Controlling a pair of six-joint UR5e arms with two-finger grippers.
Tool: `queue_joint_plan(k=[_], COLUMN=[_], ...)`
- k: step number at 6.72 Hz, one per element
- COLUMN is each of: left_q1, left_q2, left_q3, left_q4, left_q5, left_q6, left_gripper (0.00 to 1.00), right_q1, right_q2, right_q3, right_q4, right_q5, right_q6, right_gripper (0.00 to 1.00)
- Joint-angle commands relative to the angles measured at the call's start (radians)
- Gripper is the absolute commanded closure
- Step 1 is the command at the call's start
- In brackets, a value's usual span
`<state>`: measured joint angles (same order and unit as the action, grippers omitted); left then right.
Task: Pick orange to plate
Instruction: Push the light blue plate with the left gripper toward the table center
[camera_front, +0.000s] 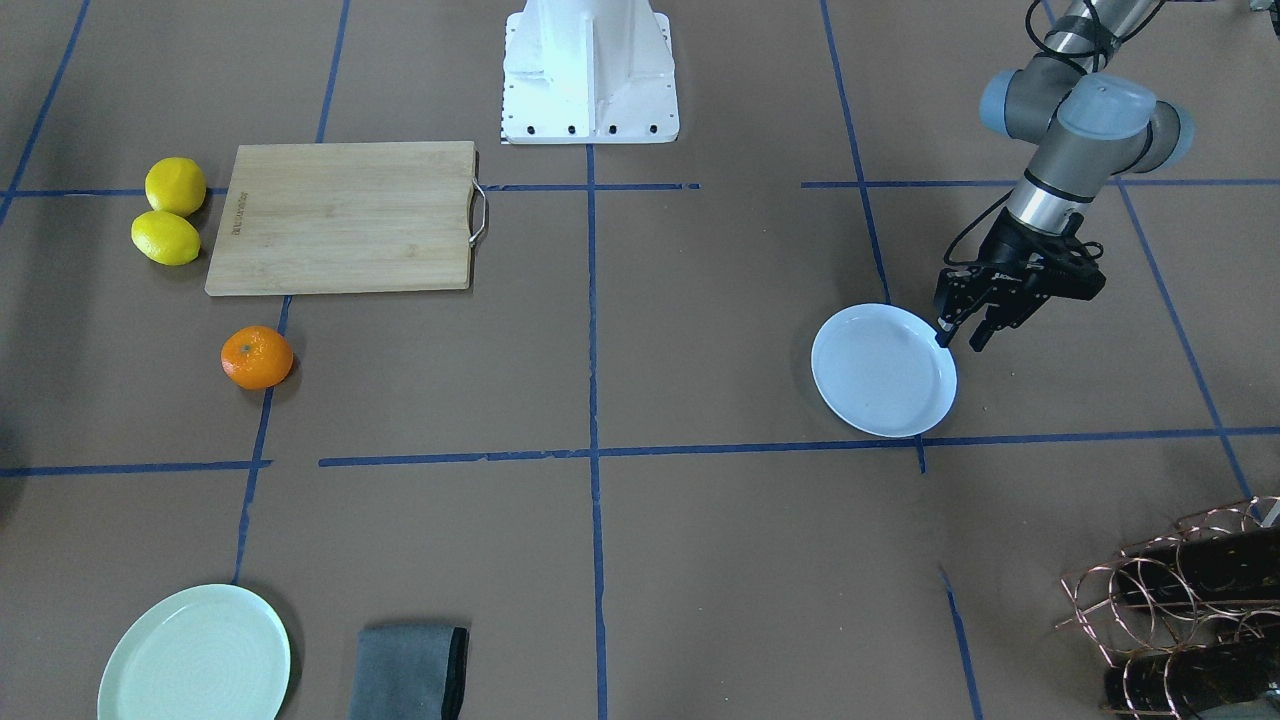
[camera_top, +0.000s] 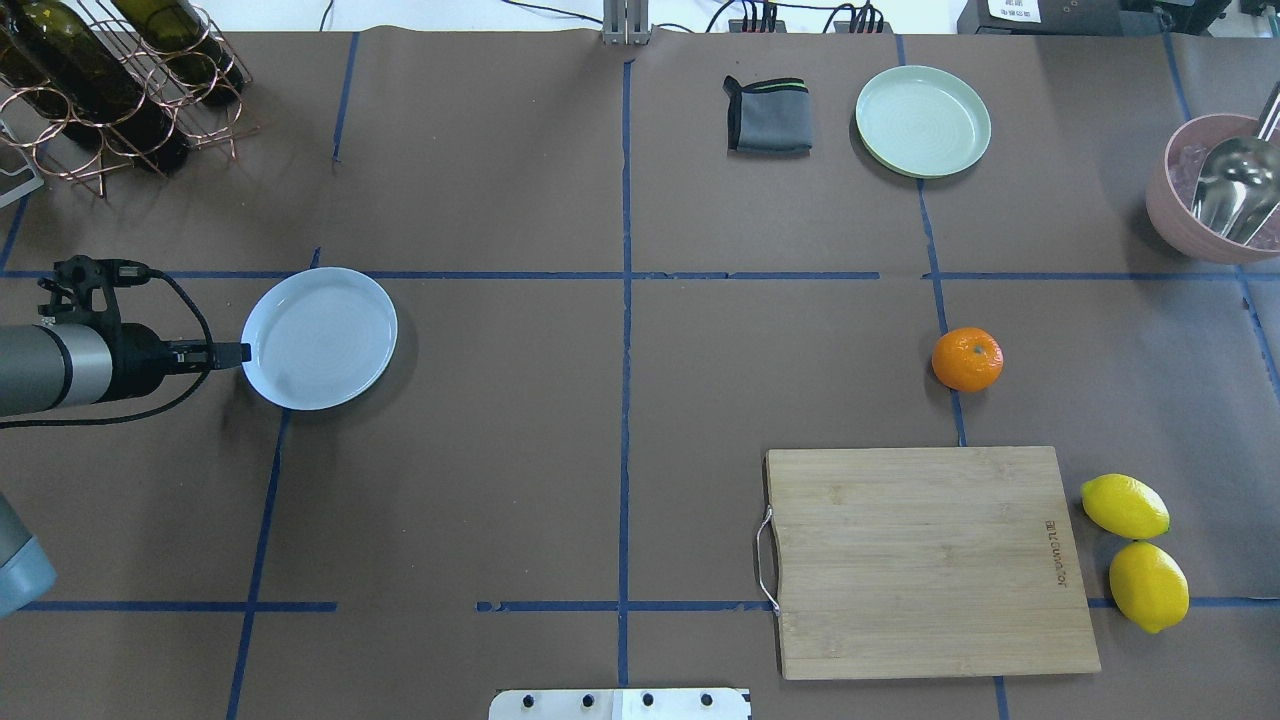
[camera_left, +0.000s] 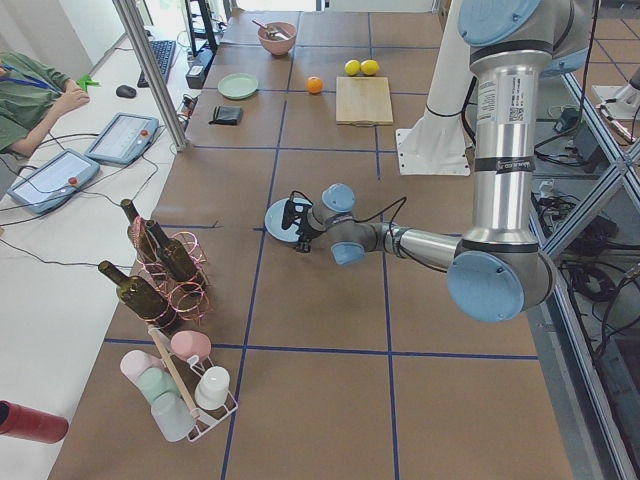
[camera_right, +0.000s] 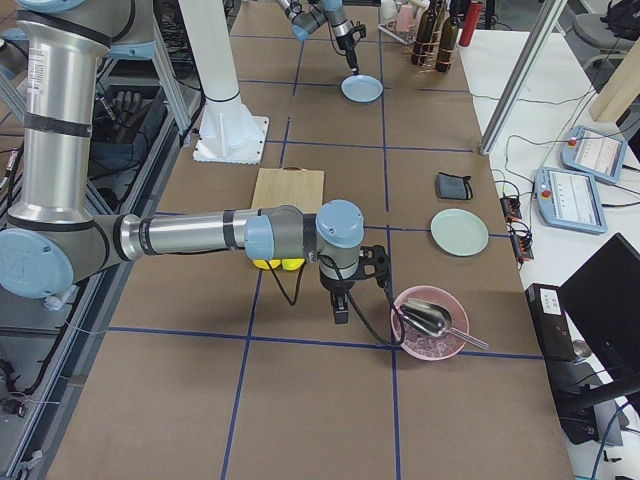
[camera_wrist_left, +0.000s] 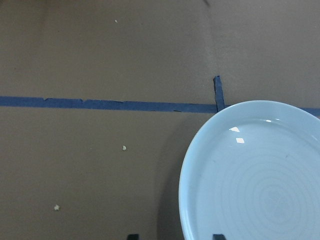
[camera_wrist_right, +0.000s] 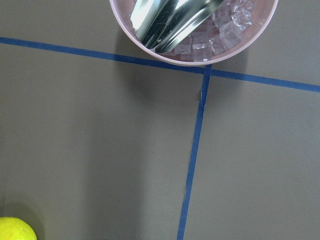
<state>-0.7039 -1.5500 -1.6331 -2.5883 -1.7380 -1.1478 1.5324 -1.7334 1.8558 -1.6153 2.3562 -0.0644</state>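
Observation:
The orange (camera_top: 967, 359) lies on the brown table beyond the cutting board, far over on my right side; it is also seen in the front view (camera_front: 257, 357). The pale bluish-white plate (camera_top: 320, 338) rests empty on my left side. My left gripper (camera_front: 960, 337) is open and low at the plate's outer edge. In the left wrist view the plate (camera_wrist_left: 260, 175) rim passes between its two fingertips (camera_wrist_left: 217, 236). My right gripper (camera_right: 340, 305) shows only in the right side view, hanging near the pink bowl; I cannot tell whether it is open or shut.
A wooden cutting board (camera_top: 925, 560) lies near the base, with two lemons (camera_top: 1125, 505) to its right. A pale green plate (camera_top: 922, 121) and a grey cloth (camera_top: 768, 115) sit at the far edge. A pink bowl with ice and a scoop (camera_top: 1215, 190) stands far right, and a bottle rack (camera_top: 110, 80) far left.

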Motion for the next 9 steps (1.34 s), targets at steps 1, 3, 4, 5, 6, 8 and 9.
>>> queue_joint_plan(k=[1, 3, 4, 5, 6, 8, 9], left_q1=[0.004, 0.004, 0.004, 0.004, 0.004, 0.004, 0.003], left_q2=[-0.040, -0.090, -0.093, -0.091, -0.091, -0.093, -0.114], left_q3=[0.030, 0.096, 0.101, 0.093, 0.064, -0.003, -0.025], left_q4=[0.005, 0.005, 0.004, 0.002, 0.002, 0.013, 0.026], left_q5=[0.003, 0.005, 0.003, 0.000, -0.009, -0.034, -0.060], left_q6=[-0.004, -0.001, -0.001, -0.003, 0.003, 0.006, 0.002], left_gripper=[0.59, 0.66, 0.81, 1.00, 1.00, 1.00, 1.00], right_q1=[0.000, 0.000, 0.000, 0.000, 0.000, 0.000, 0.000], right_q2=[-0.002, -0.002, -0.002, -0.002, -0.002, 0.002, 0.003], right_q3=[-0.003, -0.006, -0.006, -0.006, -0.006, -0.006, -0.007], right_q4=[0.000, 0.000, 0.000, 0.000, 0.000, 0.000, 0.000], right_q5=[0.000, 0.000, 0.000, 0.000, 0.000, 0.000, -0.002], right_q6=[-0.002, -0.002, -0.002, -0.002, -0.002, -0.002, 0.000], right_gripper=[0.00, 0.00, 0.00, 0.00, 0.00, 0.00, 0.00])
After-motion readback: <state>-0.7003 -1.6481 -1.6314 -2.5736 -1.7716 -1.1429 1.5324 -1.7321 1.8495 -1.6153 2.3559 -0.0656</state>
